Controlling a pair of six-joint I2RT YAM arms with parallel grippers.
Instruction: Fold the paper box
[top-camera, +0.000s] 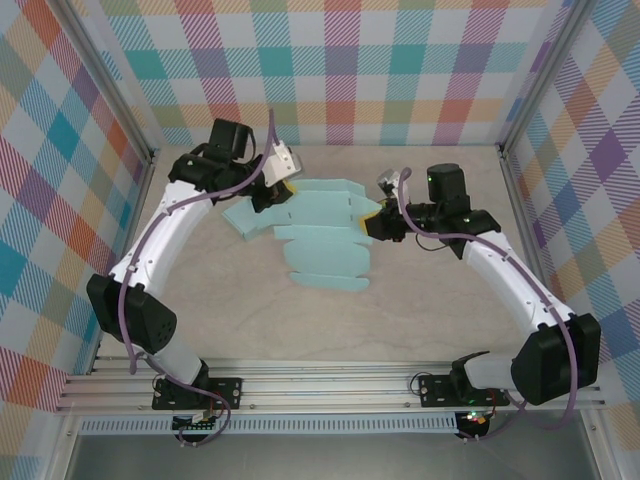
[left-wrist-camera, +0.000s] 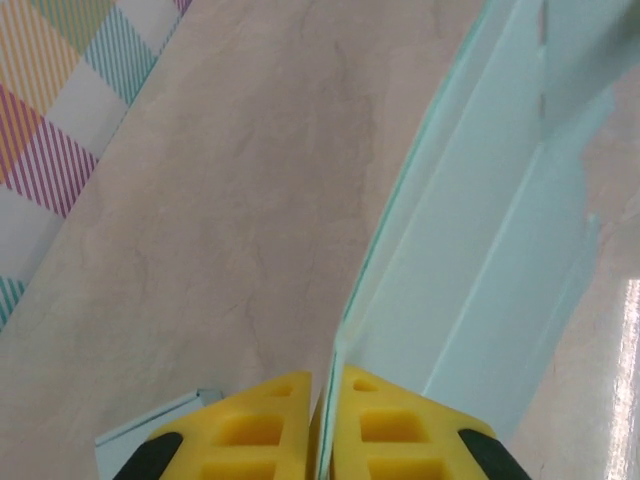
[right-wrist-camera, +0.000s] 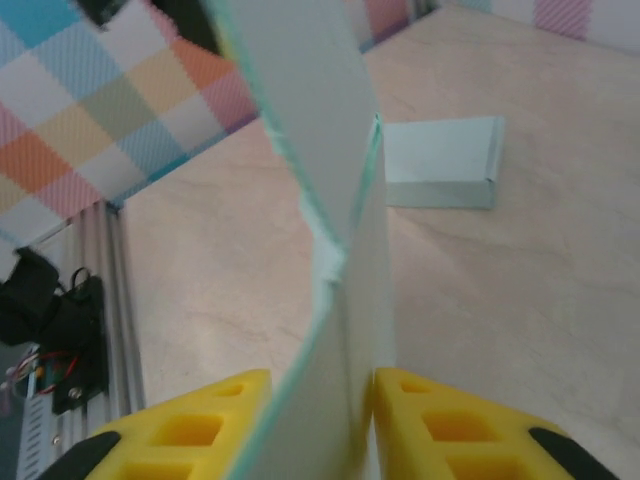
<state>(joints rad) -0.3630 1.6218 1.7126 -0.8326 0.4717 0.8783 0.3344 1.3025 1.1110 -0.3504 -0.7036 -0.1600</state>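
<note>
One pale blue box (top-camera: 320, 235), a flat cut sheet with creased panels, is up in the air over the bench (top-camera: 250, 330), near the middle of its far edge, well apart from the near edge; the whole of it is lifted clear of the bench.

The left pincer (top-camera: 272, 190) sits at the sheet's far-left end; in the left wrist view its yellow pads (left-wrist-camera: 265, 425) are clenched almost together on a thin edge of the sheet, so it is grasping the box; the panel beyond runs away from the pads on edge, tilted off the bench.

The right pincer (top-camera: 376, 222) is at the sheet's right side, toward the far-right corner; in the right wrist view its pads (right-wrist-camera: 440, 415) stand apart with a strip of the sheet between them; whether they press on it or have let go, I cannot tell.

The step in hand seems an early one: holding the whole unfolded sheet up in the air, with no wall yet locked and no box shape formed; much of the folding appears left to do.

The next move probably calls for the left grip to turn its panel over the crease without tearing it, and for the right pincer either to pinch firmly and steady the sheet or to draw clear.

Count: two boxes, the unfolded sheet and a small closed one on the bench; one bench; two pincers; two arms, the left arm (top-camera: 160, 235) and right arm (top-camera: 505, 275).
</note>
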